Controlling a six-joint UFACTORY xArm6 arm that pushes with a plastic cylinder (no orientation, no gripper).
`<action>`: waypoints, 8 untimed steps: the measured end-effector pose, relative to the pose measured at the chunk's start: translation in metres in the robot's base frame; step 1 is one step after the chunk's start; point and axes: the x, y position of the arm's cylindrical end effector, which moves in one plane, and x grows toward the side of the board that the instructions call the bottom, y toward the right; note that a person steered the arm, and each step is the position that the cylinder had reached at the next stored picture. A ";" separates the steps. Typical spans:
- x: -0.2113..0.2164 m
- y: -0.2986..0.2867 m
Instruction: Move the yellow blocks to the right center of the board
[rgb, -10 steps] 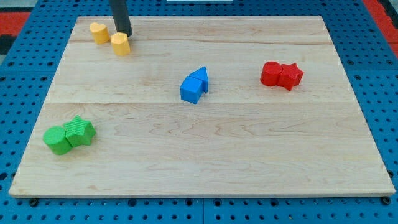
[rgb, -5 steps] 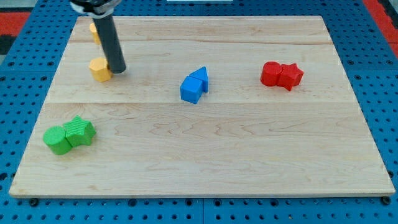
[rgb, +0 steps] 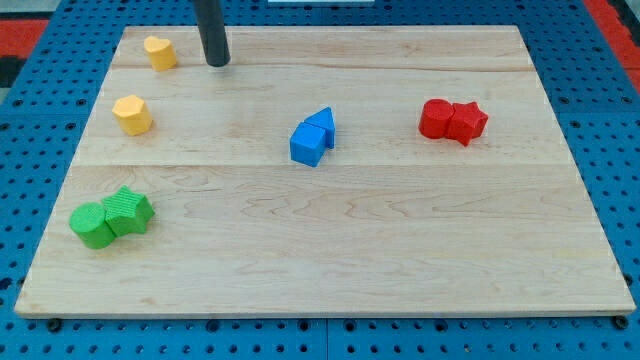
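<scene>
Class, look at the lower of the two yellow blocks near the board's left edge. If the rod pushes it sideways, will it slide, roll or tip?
The lower yellow block looks squat and faceted, so it will probably slide, not roll. It may twist if my tip strikes it off-centre. The wooden board looks smooth, so little should resist.

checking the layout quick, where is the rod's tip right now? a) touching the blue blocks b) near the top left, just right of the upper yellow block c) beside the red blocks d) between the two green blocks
b: my tip rests near the view's top left, right of the upper yellow block and apart from it; the lower yellow block lies below.
</scene>
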 end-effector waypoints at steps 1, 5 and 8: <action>-0.025 -0.017; 0.008 -0.083; 0.040 -0.077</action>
